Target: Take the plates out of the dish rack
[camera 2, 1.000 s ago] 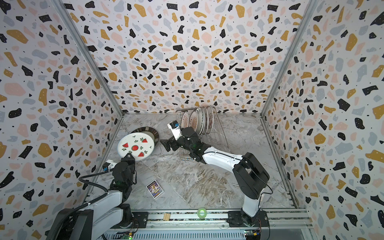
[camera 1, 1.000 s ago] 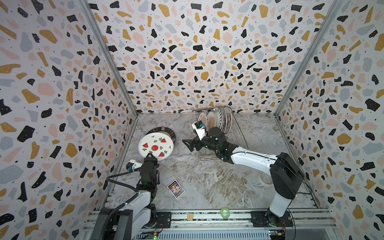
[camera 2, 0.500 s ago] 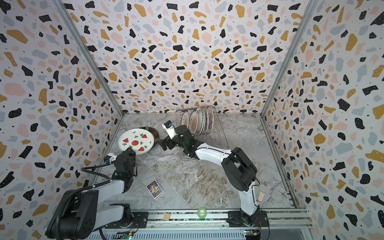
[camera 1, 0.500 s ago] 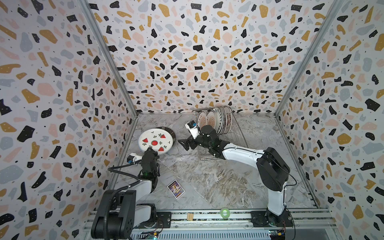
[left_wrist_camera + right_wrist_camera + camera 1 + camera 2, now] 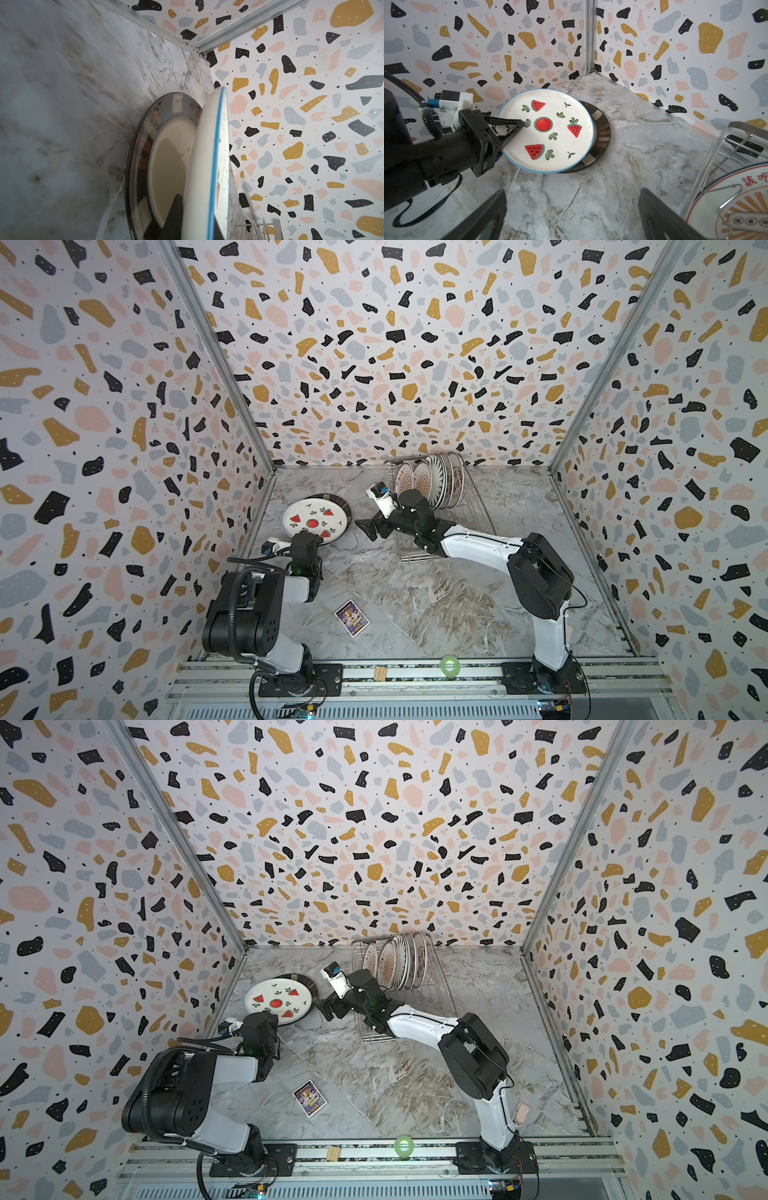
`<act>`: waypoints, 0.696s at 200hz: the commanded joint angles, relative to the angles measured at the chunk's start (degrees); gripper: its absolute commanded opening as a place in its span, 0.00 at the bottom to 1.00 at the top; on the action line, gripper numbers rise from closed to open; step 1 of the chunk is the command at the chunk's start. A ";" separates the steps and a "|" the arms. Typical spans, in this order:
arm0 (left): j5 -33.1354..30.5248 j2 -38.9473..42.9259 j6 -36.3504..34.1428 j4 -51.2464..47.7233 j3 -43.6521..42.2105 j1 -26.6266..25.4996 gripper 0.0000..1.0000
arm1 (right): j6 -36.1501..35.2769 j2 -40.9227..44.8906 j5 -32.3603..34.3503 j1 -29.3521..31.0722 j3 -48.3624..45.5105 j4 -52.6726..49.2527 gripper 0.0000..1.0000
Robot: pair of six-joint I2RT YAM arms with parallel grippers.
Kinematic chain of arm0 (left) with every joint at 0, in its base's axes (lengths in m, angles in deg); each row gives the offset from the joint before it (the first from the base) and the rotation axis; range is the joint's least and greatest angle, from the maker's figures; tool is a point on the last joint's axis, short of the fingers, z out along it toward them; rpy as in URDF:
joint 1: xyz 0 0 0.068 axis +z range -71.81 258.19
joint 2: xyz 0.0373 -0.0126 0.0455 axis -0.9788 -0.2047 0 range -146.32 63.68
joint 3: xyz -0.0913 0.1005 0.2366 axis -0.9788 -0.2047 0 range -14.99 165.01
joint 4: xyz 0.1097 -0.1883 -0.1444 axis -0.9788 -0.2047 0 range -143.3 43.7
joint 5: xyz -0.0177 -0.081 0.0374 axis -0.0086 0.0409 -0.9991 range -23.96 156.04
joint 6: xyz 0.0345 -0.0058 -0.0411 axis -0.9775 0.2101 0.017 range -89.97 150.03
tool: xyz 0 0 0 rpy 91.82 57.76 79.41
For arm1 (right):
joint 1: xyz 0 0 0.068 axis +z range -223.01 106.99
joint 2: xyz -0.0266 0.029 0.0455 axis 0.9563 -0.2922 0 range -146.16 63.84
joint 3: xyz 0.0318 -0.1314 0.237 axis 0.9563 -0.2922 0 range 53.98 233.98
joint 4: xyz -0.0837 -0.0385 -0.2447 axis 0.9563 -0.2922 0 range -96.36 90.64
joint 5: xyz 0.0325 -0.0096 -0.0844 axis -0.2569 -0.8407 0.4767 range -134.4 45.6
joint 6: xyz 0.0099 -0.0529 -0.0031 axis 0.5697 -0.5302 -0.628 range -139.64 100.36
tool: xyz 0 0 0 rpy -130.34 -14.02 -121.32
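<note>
**Plates, unloaded.** Watermelon plate: round and white with a thin blue rim, red watermelon slices and green leaves. It lies tilted over the dark-rimmed plate, which has a beige centre and rests flat on the counter. In the left wrist view a gap shows between the two on the gripped side. The pair sits at the far left, close to the left wall.

**Plates, racked.** About five racked plates stand on edge, packed close. They show orange sunbursts, black radiating stripes and red characters.

**Dish rack**: silver wire, at the back wall, right of centre. The plates fill its far end and the near half shows bare rods.

**Left jaws:** clenched on the near rim of the watermelon plate, one finger lying on its face.

**Right jaws:** spread wide and grasping nothing, over bare counter between the plate pair and the rack. The right arm crosses the rack's near corner.

**Open room.** The marble is clear across the middle and right. A purple card lies front-centre, and a green tape roll sits on the front rail.
</note>
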 commanded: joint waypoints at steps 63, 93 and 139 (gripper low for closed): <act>0.04 -2.93 -0.06 6.97 5.14 1.02 0.00 | -1.92 -1.16 -0.71 -0.17 2.48 0.13 0.99; 0.05 -4.13 -0.06 6.96 5.44 1.08 0.00 | -1.53 -0.95 -0.79 -0.17 2.44 -0.36 1.00; -1.47 -3.94 -0.53 4.86 5.06 1.17 0.06 | -1.33 -0.57 -0.35 -0.17 2.12 -0.36 0.99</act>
